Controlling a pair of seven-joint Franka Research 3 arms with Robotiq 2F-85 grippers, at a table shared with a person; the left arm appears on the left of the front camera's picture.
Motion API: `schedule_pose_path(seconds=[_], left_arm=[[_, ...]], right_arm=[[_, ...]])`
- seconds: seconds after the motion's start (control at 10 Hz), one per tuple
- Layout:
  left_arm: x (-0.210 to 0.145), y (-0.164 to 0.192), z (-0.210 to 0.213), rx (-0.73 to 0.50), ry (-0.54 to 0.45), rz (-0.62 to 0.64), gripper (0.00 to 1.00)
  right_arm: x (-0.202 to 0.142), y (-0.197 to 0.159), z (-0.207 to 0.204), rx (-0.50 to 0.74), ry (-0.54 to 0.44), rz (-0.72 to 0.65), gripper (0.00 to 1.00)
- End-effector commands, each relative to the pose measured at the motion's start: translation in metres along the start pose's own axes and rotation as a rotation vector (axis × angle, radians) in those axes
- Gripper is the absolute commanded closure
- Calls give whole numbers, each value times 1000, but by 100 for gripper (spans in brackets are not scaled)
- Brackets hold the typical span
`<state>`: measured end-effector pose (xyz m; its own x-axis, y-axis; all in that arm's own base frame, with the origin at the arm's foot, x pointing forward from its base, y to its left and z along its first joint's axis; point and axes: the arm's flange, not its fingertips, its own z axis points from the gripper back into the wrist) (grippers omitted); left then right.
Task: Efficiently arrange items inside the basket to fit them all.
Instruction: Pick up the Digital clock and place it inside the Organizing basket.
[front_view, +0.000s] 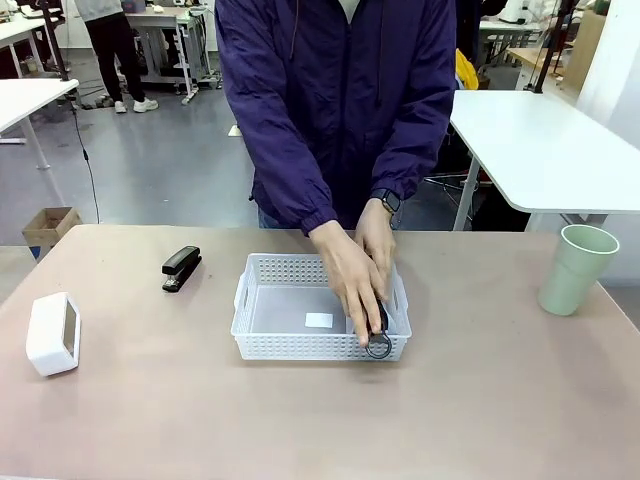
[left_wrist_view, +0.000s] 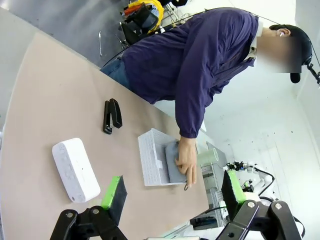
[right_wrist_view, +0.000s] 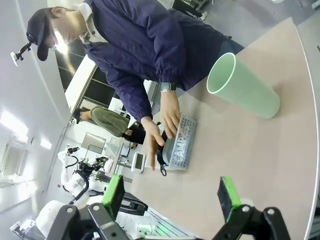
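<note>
Checking wrist feeds, I see left gripper (left_wrist_view: 172, 192) and right gripper (right_wrist_view: 171, 195) spread; centre frame, hands (front_view: 352, 275) press grey pouch (left_wrist_view: 172, 164) into basket (front_view: 290, 346); white label (front_view: 318, 320) there unreadable.

Left gripper (left_wrist_view: 171, 180) jaws wide apart, nothing between green pads (left_wrist_view: 112, 192). On beige table (left_wrist_view: 50, 100): small white rounded box (left_wrist_view: 75, 169) nearest, black stapler (left_wrist_view: 112, 116) beyond it, apart. Farther off, white lattice plastic basket (left_wrist_view: 151, 159) holds grey fabric pouch (left_wrist_view: 173, 161); person's hand (left_wrist_view: 187, 161), purple sleeve (left_wrist_view: 192, 100), presses on pouch. Pale green cup (left_wrist_view: 208, 158) just past hand.
</note>
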<state>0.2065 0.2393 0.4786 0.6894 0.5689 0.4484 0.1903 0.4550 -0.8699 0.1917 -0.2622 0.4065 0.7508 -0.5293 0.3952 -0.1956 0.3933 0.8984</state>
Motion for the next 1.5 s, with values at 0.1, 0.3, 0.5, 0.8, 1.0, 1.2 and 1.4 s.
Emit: schedule_pose_path(seconds=[0.1,0.3,0.5,0.8,1.0,1.2,1.4], left_arm=[[4,-15,-7,169,85,57,0],[23,-32,-21,334,195,61,0],[36,-50,-48,529,319,38,0],[35,-62,-115,860,484,-46,0],[22,-63,-158,1025,541,-138,0],[12,-56,-193,1102,442,-186,0],[5,-48,-213,1029,492,-173,0]], right_arm=[[3,3,0,9,-13,30,0],[3,3,0,9,-13,30,0],[3,3,0,9,-13,30,0],[3,3,0,9,-13,30,0],[3,3,0,9,-13,30,0],[3,3,0,9,-13,30,0],[3,3,0,9,-13,30,0]])
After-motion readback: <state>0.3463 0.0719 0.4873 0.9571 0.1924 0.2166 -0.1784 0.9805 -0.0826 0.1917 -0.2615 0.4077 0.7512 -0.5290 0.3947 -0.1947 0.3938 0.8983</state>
